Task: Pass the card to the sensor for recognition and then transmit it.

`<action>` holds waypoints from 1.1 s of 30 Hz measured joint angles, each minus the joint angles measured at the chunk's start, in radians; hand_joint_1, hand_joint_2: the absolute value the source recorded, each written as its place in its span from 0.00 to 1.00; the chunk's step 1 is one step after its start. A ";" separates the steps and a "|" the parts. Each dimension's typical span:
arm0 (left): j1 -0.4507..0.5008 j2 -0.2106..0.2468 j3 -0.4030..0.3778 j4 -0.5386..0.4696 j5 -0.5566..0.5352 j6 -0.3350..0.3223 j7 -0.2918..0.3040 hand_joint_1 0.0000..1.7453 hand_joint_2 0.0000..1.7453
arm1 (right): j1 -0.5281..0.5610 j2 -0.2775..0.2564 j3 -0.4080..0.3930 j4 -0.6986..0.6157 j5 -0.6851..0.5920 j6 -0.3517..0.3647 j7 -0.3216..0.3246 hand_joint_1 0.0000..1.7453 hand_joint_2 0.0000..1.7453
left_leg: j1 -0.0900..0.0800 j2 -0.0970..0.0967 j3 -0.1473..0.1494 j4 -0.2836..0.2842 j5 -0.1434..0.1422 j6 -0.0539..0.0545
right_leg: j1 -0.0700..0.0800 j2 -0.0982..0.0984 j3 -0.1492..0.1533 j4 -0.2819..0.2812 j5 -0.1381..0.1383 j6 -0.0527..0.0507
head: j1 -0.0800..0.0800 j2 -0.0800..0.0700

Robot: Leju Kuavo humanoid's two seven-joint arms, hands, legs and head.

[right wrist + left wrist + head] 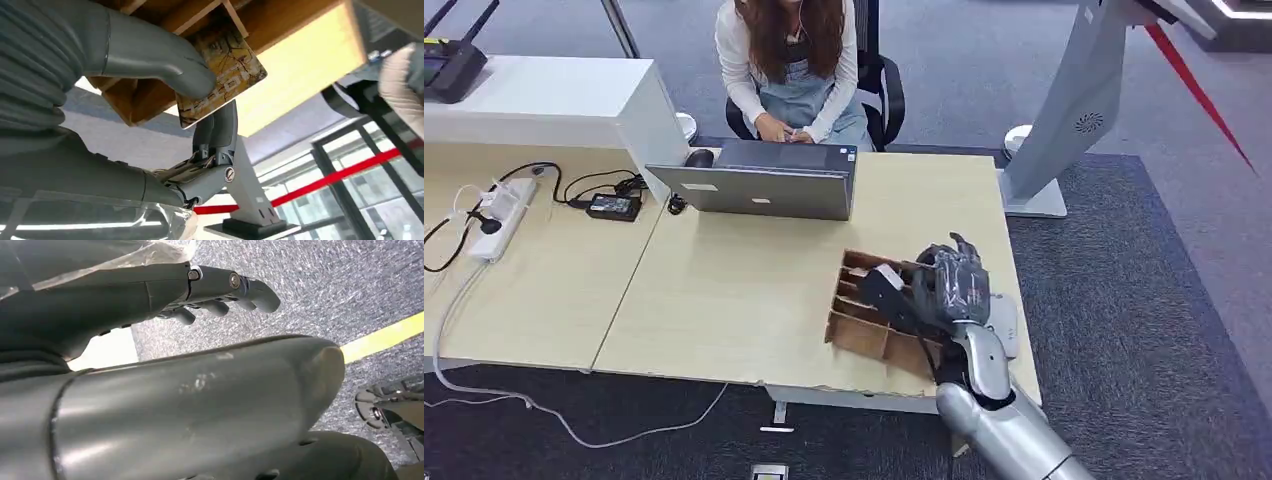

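Right robot hand (200, 100) pinches card (225, 75) betw. thumb and fingers, just above wooden divider box (869, 310) on worktop (744, 290). Left robot hand (220, 290) hangs empty, fingers loosely apart. Pick-up done; sensor pass and handover remain

Office: desk (724, 290), laptop (759, 180), carpet (1124, 290).

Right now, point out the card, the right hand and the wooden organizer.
card (225, 75): right wrist view, on its patterned face.
right hand (951, 285): head view, on the back of the hand.
wooden organizer (856, 335): head view, on its near front wall.
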State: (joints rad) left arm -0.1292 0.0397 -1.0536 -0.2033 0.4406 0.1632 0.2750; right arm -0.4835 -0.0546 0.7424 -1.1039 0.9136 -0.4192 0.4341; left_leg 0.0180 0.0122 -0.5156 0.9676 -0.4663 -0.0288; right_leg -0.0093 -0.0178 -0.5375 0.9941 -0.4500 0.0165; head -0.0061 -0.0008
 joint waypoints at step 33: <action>0.000 -0.009 0.000 0.000 -0.002 -0.016 -0.029 0.00 0.00 | -0.033 -0.019 -0.024 -0.274 -0.069 0.014 -0.104 1.00 1.00 | 0.000 0.000 0.000 0.000 0.000 0.000 | 0.000 0.000 0.000 0.000 0.000 0.000 | 0.000 0.000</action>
State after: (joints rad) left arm -0.1291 0.0305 -1.0533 -0.2033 0.4387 0.1469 0.2464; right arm -0.5165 -0.0740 0.7187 -1.3783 0.8442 -0.4055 0.3300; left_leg 0.0179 0.0123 -0.5155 0.9676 -0.4663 -0.0288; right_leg -0.0093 -0.0178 -0.5374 0.9941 -0.4499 0.0165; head -0.0061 -0.0008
